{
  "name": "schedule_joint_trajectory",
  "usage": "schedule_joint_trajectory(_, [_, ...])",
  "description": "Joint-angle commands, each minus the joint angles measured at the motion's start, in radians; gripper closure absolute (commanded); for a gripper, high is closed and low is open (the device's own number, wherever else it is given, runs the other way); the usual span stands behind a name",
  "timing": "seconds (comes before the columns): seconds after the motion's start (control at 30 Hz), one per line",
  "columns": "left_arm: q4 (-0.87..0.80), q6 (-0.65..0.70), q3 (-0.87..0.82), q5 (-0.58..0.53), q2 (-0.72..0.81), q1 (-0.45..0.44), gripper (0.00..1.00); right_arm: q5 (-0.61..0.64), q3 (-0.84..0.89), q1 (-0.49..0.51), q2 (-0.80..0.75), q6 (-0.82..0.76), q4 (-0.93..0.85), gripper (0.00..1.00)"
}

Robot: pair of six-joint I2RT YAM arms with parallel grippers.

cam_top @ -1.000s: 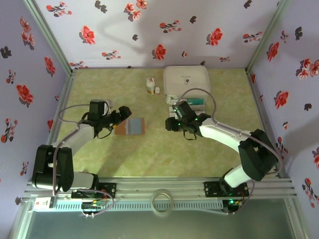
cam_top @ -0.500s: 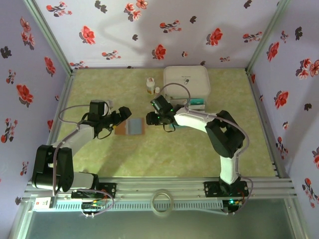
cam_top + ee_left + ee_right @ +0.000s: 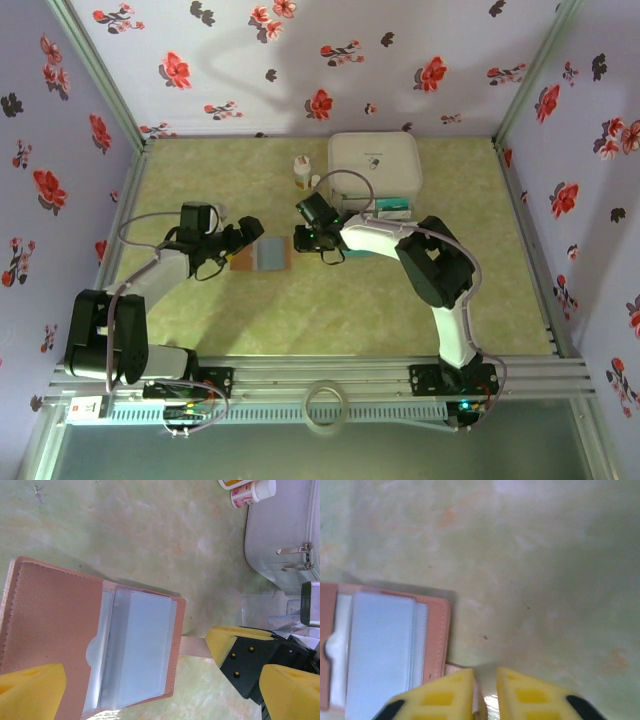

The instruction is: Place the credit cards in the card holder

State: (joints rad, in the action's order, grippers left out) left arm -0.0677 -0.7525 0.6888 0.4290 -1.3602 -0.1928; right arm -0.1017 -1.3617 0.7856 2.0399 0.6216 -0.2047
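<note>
Card holder (image 3: 262, 253), open, left of the table's (image 3: 330, 320) centre; likely light, floppy, prone to slide. Left gripper (image 3: 245, 240) spread wide over it; right gripper (image 3: 485, 695) still closing at its tab (image 3: 192, 647). Cards (image 3: 393, 209), farther back by the box (image 3: 374, 160), look thin and slick; pinch an edge.
</note>
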Motion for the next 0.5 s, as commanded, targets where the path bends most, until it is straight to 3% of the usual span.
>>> schedule_joint_trajectory(0.0, [-0.027, 0.02, 0.004, -0.006, -0.009, -0.011, 0.0, -0.025, 0.036, 0.001, -0.03, 0.0, 0.02, 0.97])
schedule_joint_trajectory(0.47, [-0.061, -0.027, -0.03, -0.02, 0.091, -0.119, 0.0, -0.021, 0.38, -0.001, -0.335, -0.073, -0.001, 1.0])
